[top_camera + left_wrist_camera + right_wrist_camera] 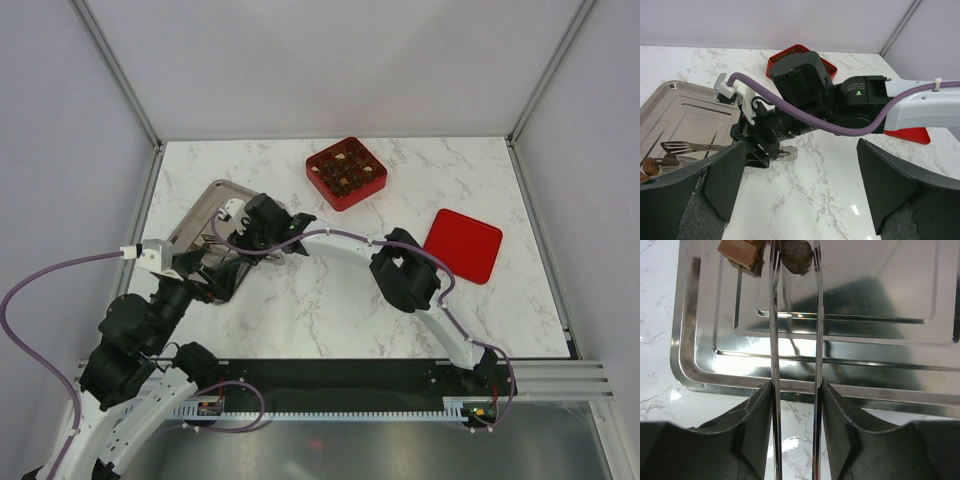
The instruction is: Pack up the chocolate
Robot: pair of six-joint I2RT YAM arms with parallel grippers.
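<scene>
My right gripper is shut on a pair of steel tongs, one arm against each finger. The tongs reach out over a steel tray. Their tips stand on either side of a dark chocolate piece, close against it, and a lighter brown piece lies just left of it. In the top view the red gridded box holds several chocolates. My left gripper hangs wide open and holds nothing, over bare marble beside the tray. The right wrist fills the space ahead of it.
The box's red lid lies flat on the marble at the right. The tray sits at the left, partly under both arms. Grey walls enclose the table on three sides. A purple cable loops along the right arm.
</scene>
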